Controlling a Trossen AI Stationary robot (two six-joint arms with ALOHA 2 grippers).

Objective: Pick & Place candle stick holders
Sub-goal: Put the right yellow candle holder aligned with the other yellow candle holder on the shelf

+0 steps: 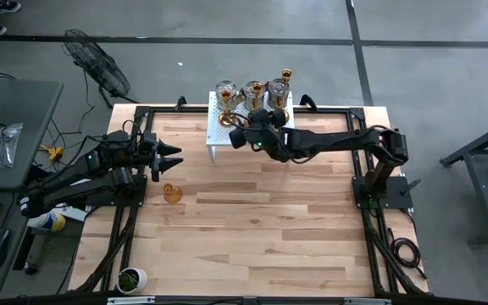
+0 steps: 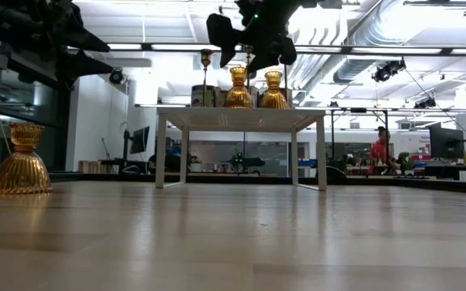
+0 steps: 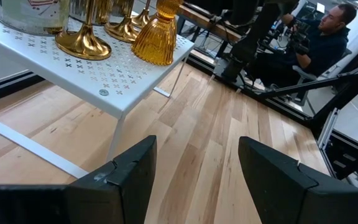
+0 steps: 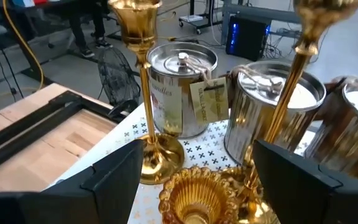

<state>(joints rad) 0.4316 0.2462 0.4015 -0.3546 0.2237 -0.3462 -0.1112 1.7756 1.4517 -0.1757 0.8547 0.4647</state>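
R gripper hung w/ fingers spread over the white perforated stand, right above an amber glass holder, not gripping anything. Gold stemmed holders and silver tins crowded the stand. L gripper waited at the table's left edge, jaws apart, empty. One amber holder sat alone on the wood table near it.

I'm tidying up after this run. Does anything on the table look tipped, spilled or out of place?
One amber glass holder stands alone on the bare table near the left gripper, apart from the others on the white stand. It is upright; nothing looks spilled or broken.
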